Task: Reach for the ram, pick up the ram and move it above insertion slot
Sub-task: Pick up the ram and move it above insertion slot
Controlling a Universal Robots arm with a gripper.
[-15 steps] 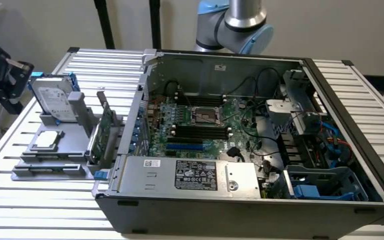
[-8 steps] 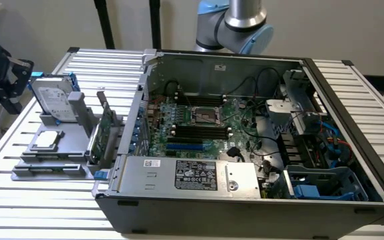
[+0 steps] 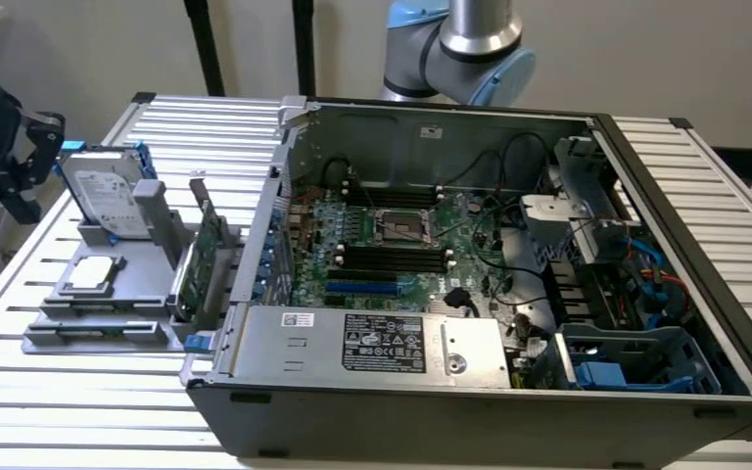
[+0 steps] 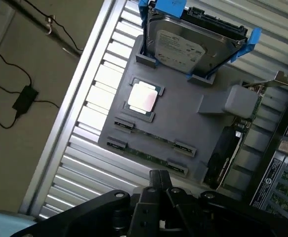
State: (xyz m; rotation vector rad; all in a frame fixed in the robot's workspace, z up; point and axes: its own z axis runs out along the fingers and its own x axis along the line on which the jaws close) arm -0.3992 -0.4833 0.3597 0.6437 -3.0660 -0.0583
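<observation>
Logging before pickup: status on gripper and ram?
Gripper shut, holding nothing, near the holder. Ram on edge in holder, untouched. Hard drive stands beyond it, not between.

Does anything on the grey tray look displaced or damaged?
Nothing stands out. The thin green ram stick stands on edge in the grey plastic tray; the silver hard drive stands in its blue bracket.

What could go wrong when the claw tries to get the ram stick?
The claw is shut, so it might poke the ram rather than grip it. The ram stands thin and low in the gray holder, so a grab could slip or bump the silver chip nearby.
</observation>
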